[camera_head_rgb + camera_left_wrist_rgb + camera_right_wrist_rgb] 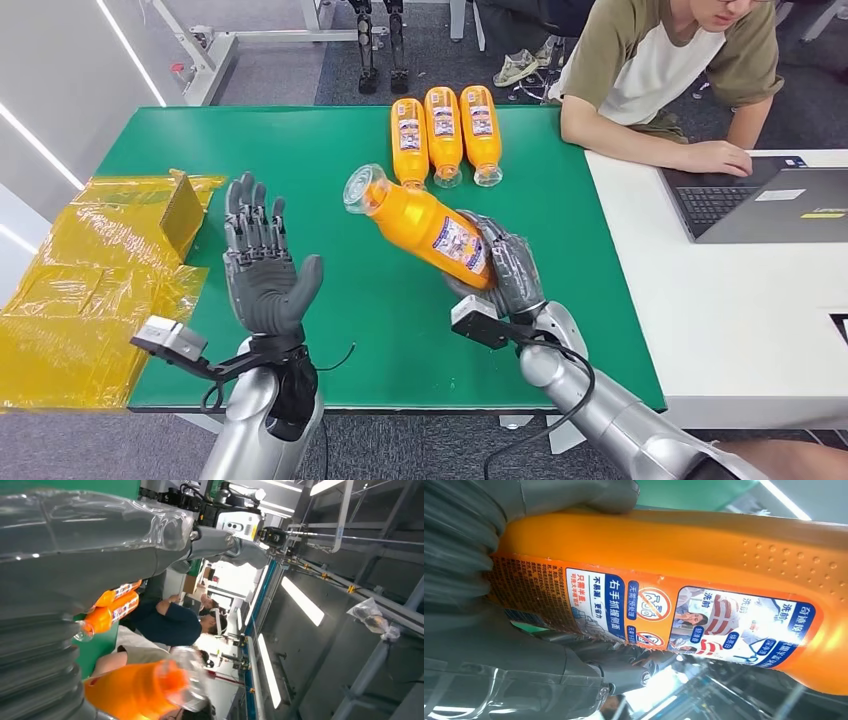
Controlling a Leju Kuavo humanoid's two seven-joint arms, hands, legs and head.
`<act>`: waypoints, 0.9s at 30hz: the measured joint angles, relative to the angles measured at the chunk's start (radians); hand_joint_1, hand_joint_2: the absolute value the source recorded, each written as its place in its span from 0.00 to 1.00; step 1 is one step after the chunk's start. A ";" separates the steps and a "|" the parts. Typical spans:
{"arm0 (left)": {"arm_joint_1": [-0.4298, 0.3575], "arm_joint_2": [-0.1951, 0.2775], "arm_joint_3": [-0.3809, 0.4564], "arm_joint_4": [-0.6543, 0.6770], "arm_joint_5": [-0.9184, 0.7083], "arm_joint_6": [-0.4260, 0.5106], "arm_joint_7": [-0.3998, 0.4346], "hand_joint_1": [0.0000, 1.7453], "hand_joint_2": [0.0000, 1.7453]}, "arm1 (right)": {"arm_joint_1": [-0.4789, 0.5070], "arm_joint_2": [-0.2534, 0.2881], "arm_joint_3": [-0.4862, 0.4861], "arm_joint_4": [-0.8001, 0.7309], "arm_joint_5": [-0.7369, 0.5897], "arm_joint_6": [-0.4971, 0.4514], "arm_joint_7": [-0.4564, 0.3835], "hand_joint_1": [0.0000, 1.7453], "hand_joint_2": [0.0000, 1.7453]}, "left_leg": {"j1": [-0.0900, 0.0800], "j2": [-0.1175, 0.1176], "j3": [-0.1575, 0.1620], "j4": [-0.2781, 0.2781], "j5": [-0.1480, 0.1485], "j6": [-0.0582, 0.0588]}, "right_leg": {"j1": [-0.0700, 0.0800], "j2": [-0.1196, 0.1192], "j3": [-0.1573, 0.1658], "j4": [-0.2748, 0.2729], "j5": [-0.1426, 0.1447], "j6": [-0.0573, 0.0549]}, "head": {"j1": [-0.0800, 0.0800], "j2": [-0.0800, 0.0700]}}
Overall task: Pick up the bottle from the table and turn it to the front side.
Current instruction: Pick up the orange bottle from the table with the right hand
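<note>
Above the green table (350, 300), your right hand (505, 265) grips the orange bottle (425, 225), lifted and tilted; your left hand (262, 265) is open beside it. Picking is done; you must finish turning.

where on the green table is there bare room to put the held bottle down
Bare green lies between the left hand and the right hand holding the bottle, and along the far left edge of the green table. It is crowded at the three lying bottles far centre and the yellow wrapping on the left.
</note>
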 joint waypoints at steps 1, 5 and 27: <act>-0.011 -0.003 -0.005 0.030 -0.004 -0.009 0.000 0.00 1.00 | 0.000 0.017 -0.004 -0.002 0.004 0.006 -0.006 1.00 1.00 | 0.000 0.000 0.000 0.000 0.000 0.000 | 0.000 0.000 0.000 0.000 0.000 0.000 | 0.000 0.000; -0.028 -0.010 -0.018 0.094 -0.018 -0.026 0.000 0.00 1.00 | 0.000 0.060 -0.007 -0.004 0.007 0.028 -0.014 1.00 1.00 | 0.000 0.001 0.000 0.000 0.000 0.000 | 0.000 0.001 -0.001 0.000 0.000 0.000 | 0.000 0.000; -0.048 -0.016 -0.044 0.213 -0.068 -0.051 -0.002 0.00 1.00 | 0.021 0.153 0.039 0.100 0.174 0.411 0.136 1.00 1.00 | 0.000 0.000 -0.002 0.000 0.000 0.000 | 0.000 0.000 -0.002 0.000 -0.001 0.000 | 0.000 0.000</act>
